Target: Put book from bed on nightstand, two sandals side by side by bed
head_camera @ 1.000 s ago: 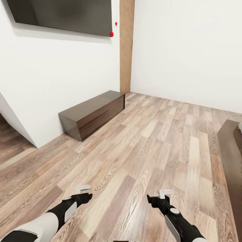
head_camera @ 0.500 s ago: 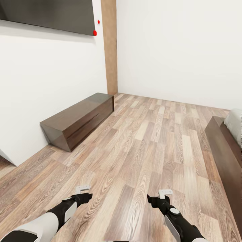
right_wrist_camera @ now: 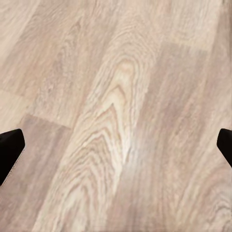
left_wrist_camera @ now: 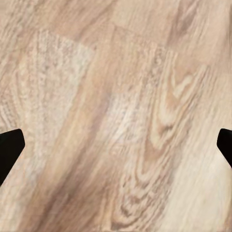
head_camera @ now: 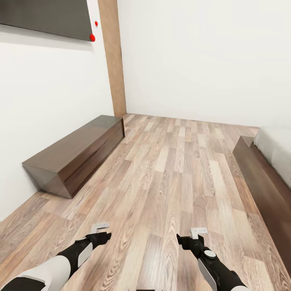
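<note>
The bed [head_camera: 258, 173] shows at the right edge of the head view: a dark-brown frame with a strip of off-white mattress [head_camera: 279, 153] above it. The book, the sandals and the nightstand are out of view. My left gripper [head_camera: 100, 231] hangs low at the front left over the wood-plank floor, and my right gripper [head_camera: 193, 235] at the front right. In both wrist views the dark fingertips [left_wrist_camera: 9, 150] [right_wrist_camera: 10, 151] sit far apart at the picture's edges with bare floor between them, so both grippers are open and hold nothing.
A long low dark-brown cabinet [head_camera: 72, 155] stands along the white left wall under a dark wall-mounted screen [head_camera: 44, 18]. A light wood pillar [head_camera: 113, 56] marks the corner. Wood-plank floor [head_camera: 173, 173] runs between the cabinet and the bed toward the far white wall.
The whole view has swung to the right: the cabinet, screen and pillar slid left, and more of the bed frame and mattress has come in. Both arms hold the same pose.
</note>
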